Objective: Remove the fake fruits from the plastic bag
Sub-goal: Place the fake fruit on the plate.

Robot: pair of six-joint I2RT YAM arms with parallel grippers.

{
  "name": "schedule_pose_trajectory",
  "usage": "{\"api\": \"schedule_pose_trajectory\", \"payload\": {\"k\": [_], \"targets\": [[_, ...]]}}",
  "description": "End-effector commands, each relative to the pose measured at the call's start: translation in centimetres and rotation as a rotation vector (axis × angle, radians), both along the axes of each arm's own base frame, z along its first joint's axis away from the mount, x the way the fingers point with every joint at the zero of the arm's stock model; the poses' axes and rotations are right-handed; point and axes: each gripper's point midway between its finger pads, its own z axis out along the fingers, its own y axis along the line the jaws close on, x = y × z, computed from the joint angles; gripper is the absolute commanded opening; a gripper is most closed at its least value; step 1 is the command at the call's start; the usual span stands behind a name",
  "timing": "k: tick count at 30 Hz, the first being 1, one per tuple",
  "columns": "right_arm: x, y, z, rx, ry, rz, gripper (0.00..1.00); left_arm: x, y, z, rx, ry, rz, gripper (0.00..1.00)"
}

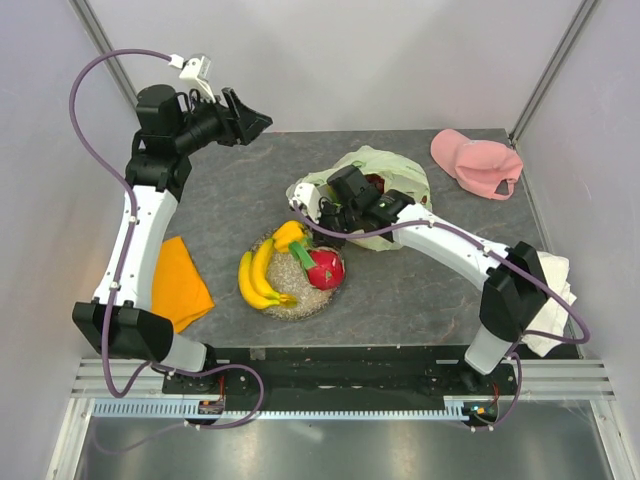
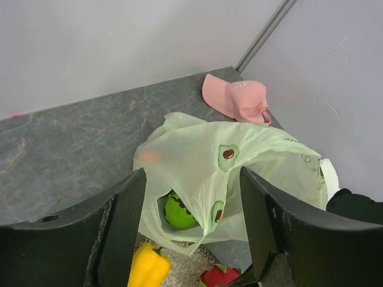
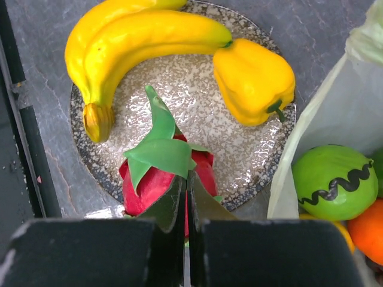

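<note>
Right wrist shows my right hand (image 3: 185, 200) pinched closed at the dragon fruit (image 3: 146, 182), likely setting it on the plate (image 3: 197, 89) (grip unclear); left hand (image 2: 191, 197) gapes empty.

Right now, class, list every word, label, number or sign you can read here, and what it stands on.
None can be read.
pink cap: a faint pale mark, too small to read.
plastic bag: avocado pictures only, no words.
green fruit: a black wavy line, not lettering.

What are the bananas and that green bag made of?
The bananas look like moulded plastic with a glossy finish: smooth skin with bright highlights. The bag seems to be thin plastic film, slightly shiny: it is translucent and crinkled.
</note>
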Motion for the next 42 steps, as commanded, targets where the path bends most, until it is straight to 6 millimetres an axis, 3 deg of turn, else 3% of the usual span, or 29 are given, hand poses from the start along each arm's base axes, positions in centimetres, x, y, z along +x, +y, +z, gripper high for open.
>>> {"api": "schedule_pose_trajectory", "payload": {"k": [1, 5, 9, 15, 22, 35, 42], "targets": [[0.7, 1.6, 0.4, 0.03, -0.003, -0.03, 0.0, -1.1, 0.4, 1.3, -0.003, -0.046, -0.003, 0.71], [-0.1, 4.2, -0.2, 0.029, 0.005, 0.026, 0.0, -1.5, 0.6, 1.1, -0.006, -0.043, -0.001, 0.7], [-1.1, 6.1, -2.4, 0.009, 0.056, 0.056, 0.0, -1.6, 0.7, 1.0, -0.007, -0.042, -0.001, 0.7], [-1.3, 8.6, -2.7, 0.03, 0.072, 0.057, 0.01, -1.6, 0.7, 0.5, -0.011, -0.026, -0.002, 0.7], [-0.5, 10.5, -0.9, 0.076, 0.044, 0.054, 0.0, -1.4, 0.5, -0.3, -0.022, -0.003, -0.013, 0.7], [0.2, 11.7, 0.7, 0.128, 0.041, 0.03, 0.01, -0.9, 0.2, -0.6, -0.041, 0.011, -0.024, 0.69], [0.3, 12.5, 2.6, 0.186, 0.041, 0.044, 0.02, -0.5, 0.1, -0.9, -0.051, 0.02, -0.029, 0.69]]}}
